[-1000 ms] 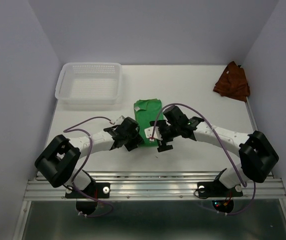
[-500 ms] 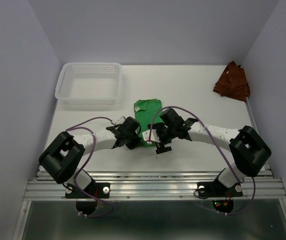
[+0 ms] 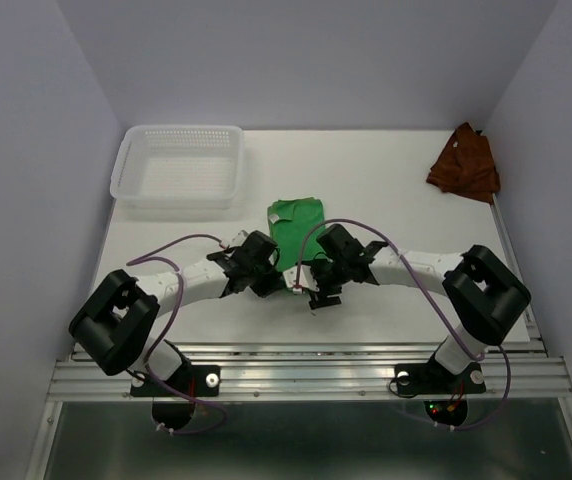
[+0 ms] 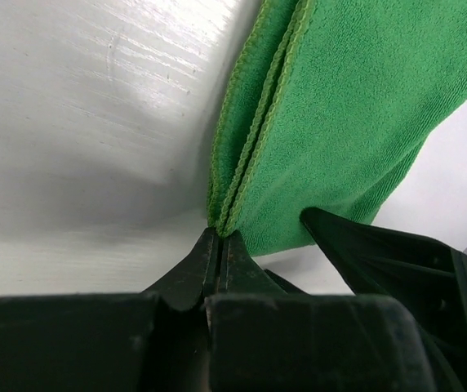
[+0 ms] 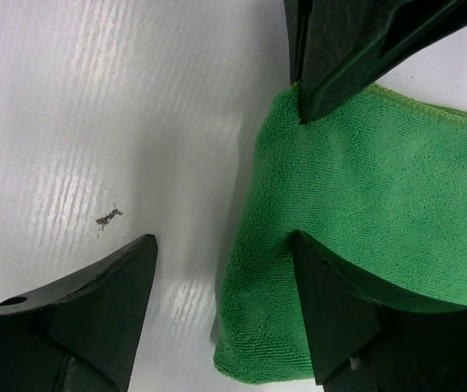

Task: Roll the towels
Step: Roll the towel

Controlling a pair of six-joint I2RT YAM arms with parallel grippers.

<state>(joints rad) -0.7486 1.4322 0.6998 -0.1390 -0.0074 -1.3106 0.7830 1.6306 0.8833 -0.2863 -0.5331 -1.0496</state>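
The green towel (image 3: pixel 294 221) lies folded flat on the table's middle; its near end is under both grippers. My left gripper (image 4: pixel 220 238) is shut on the green towel's (image 4: pixel 344 122) doubled hem at the near left corner. My right gripper (image 5: pixel 224 243) is open and straddles the green towel's (image 5: pixel 364 188) near corner, with one fingertip (image 5: pixel 303 245) on the cloth and the other on bare table. From above, the left gripper (image 3: pixel 272 282) and right gripper (image 3: pixel 314 287) sit close together. The rust towel (image 3: pixel 464 164) lies crumpled at the far right.
A white perforated basket (image 3: pixel 126 188) stands at the far left of the table. The left gripper's fingers (image 5: pixel 348 49) cross the top of the right wrist view, close to my right fingers. A small dark speck (image 5: pixel 107 216) marks the table.
The left gripper has closed onto the green towel's near hem. The right gripper has come down at the towel's near corner and its jaws have narrowed somewhat.
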